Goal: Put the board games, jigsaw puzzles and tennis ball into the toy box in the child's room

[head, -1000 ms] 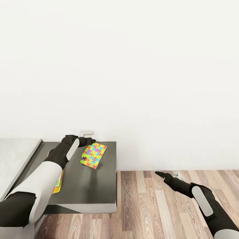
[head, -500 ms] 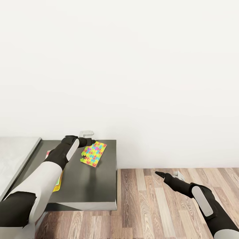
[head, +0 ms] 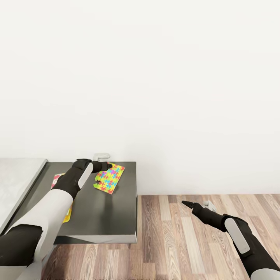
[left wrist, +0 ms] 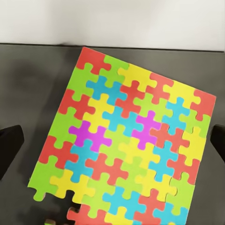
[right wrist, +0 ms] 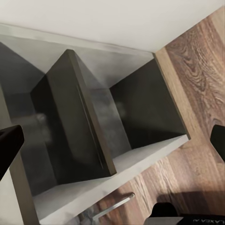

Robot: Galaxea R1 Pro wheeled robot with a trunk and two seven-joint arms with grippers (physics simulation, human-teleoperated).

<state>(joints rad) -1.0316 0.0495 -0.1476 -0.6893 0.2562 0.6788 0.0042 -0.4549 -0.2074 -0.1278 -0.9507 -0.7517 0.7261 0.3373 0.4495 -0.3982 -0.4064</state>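
One jigsaw puzzle (head: 109, 179), a bright sheet of red, yellow, green, blue and purple pieces, lies flat on the dark table (head: 105, 217) near its far right corner, a little in from the far edge and turned at a slant to it. The left gripper (head: 109, 166) hangs over the puzzle's far end, close to the wall (head: 155, 77); in the left wrist view the puzzle (left wrist: 123, 140) spreads between the two dark fingertips (left wrist: 9, 146), which stand wide apart at either side of it with nothing between them but the sheet below, so this gripper is released and grasps nothing. Whether the tips touch the puzzle or the tabletop cannot be told. Near the table's left edge a second flat thing with a red and yellow cover (head: 64, 198) lies mostly hidden under the left forearm; what it is cannot be made out. A pale grey surface (head: 15, 182) adjoins the table's left side. The right gripper (head: 186, 203) is held out over the wood floor (head: 186, 241), well off the table's right edge, and carries nothing; in the right wrist view its dark fingertips (right wrist: 9, 145) sit far apart at the sides, so it too is released, and past them shows a dark piece of furniture with two open compartments (right wrist: 108, 126) standing on the floor against the wall.
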